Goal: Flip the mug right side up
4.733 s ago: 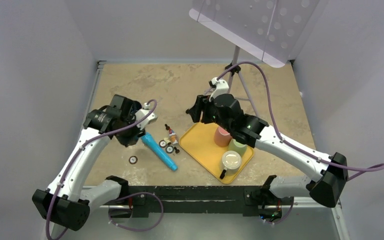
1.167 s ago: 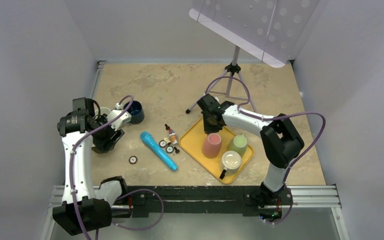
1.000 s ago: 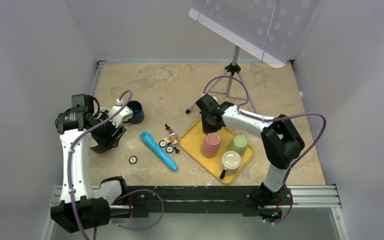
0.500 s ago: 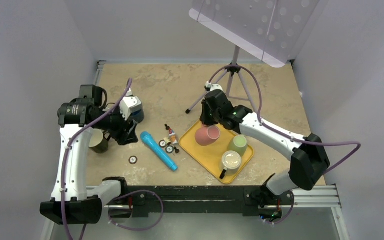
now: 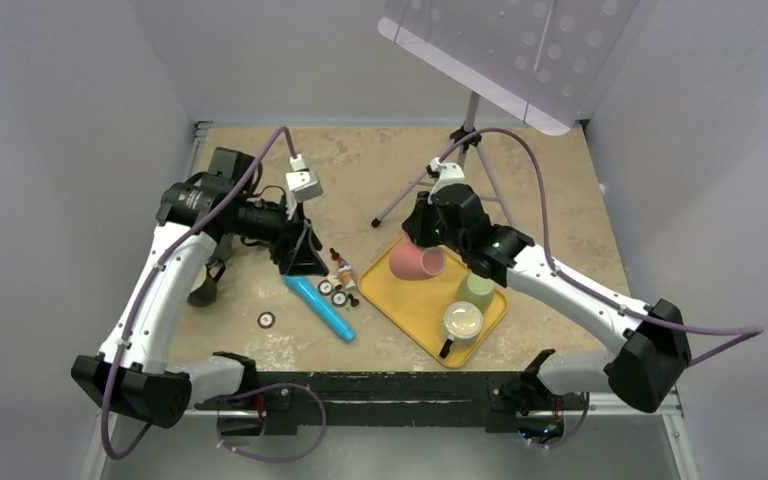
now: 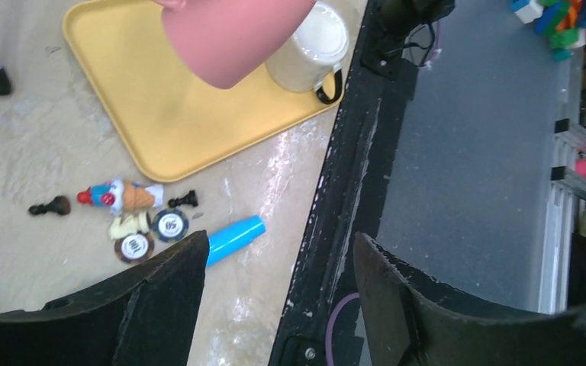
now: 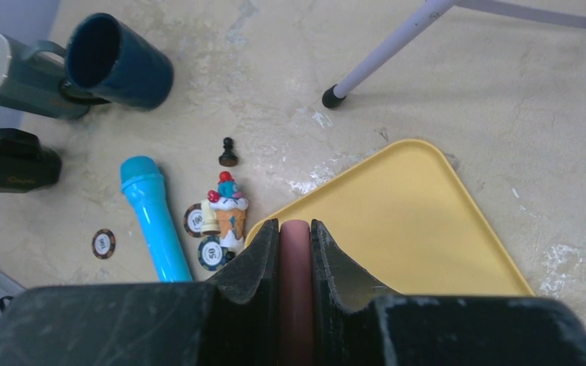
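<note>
Pink mug point(image 5: 415, 262), tipped on its side over the yellow tray point(image 5: 400, 305), centre of the top view.
Right gripper point(image 7: 295, 229) is clenched on the mug's handle, pinched between both fingers. This grip probably lets the wrist roll the mouth upward; the turn looks half done and the mug is not yet set down. Left gripper point(image 6: 278, 248) is spread and empty, left of centre above the blue tube point(image 5: 317, 305), apparently moving in toward the mug.

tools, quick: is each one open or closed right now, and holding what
left tool: open, holding nothing
right tool: closed on the pink mug
</note>
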Controlling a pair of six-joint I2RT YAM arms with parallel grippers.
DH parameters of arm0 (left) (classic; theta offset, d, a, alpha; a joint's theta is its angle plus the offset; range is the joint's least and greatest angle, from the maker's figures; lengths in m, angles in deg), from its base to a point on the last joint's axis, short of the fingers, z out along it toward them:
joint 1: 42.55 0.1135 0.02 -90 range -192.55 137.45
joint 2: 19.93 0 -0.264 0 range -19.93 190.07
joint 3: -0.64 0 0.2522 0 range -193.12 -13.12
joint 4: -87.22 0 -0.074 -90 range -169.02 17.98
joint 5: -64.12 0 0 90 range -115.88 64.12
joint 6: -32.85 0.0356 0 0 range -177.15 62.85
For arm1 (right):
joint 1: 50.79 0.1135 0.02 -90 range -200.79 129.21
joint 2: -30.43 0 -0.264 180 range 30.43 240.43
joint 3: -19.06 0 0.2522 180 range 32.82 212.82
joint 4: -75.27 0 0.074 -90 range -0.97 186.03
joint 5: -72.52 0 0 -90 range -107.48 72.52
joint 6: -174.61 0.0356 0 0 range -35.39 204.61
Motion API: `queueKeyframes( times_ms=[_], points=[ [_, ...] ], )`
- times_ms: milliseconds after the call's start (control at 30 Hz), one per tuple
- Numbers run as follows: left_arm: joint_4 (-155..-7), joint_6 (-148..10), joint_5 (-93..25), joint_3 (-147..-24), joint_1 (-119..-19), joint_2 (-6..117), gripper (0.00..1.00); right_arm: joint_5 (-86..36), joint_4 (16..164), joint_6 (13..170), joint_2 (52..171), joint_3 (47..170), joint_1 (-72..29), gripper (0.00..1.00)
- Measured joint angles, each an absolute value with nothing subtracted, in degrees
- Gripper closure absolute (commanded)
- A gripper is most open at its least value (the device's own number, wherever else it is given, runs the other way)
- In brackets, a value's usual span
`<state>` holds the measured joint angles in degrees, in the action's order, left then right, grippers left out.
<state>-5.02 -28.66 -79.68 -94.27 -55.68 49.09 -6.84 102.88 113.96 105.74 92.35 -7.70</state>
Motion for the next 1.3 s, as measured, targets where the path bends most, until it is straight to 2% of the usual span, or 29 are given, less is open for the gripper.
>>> queueKeyframes(
  times_ms=[133,367,600,800,900,933,967,1033,1100,1133,1200,1233,1300],
  points=[
    [-9.83,-33.10,-82.45,-93.43,-58.67,52.10,0.21,-8.27,100.14,113.93,101.74,90.75,-7.70,1.00],
    [-22.84,-46.36,-86.50,-90.70,-60.70,54.86,0.20,-11.72,91.40,114.83,92.82,88.09,-7.70,1.00],
    [-36.96,-61.29,-89.43,-90.31,-63.48,55.53,0.27,-15.11,82.11,117.56,89.78,87.28,-7.52,1.00],
    [-42.81,-68.40,-92.16,-90.02,-66.87,58.05,0.43,-17.12,79.18,118.96,90.98,87.28,-7.28,1.00],
    [-45.44,-70.87,-93.51,-89.22,-67.54,58.38,0.53,-17.86,77.57,119.59,91.35,87.28,-7.24,1.00],
    [-46.05,-71.65,-93.80,-89.13,-67.81,58.38,0.60,-18.32,77.02,119.68,91.49,87.28,-7.24,1.00],
    [-47.12,-72.62,-94.08,-89.02,-68.18,58.38,0.71,-18.60,76.52,119.81,91.59,87.28,-7.24,1.00],
    [-48.98,-74.69,-93.95,-88.76,-68.42,58.35,1.00,-19.67,74.88,120.21,91.79,87.28,-7.28,1.00],
    [-49.98,-77.64,-96.77,-88.54,-67.87,58.51,1.00,-21.51,73.22,119.73,91.75,87.26,-7.46,1.00],
    [-50.18,-78.41,-98.71,-88.63,-67.61,58.51,1.00,-22.32,72.69,119.75,91.70,87.21,-7.52,0.91],
    [-48.04,-77.88,-99.55,-89.83,-67.52,58.62,1.00,-23.13,72.58,119.73,92.01,87.43,-7.57,0.59],
    [-44.95,-76.11,-98.47,-91.51,-67.52,59.05,1.00,-23.04,73.41,119.59,92.56,88.11,-7.57,0.49],
    [-37.13,-69.42,-91.46,-96.60,-68.37,60.43,1.00,-19.76,78.09,118.83,94.87,91.47,-7.50,0.41]
  ],
)
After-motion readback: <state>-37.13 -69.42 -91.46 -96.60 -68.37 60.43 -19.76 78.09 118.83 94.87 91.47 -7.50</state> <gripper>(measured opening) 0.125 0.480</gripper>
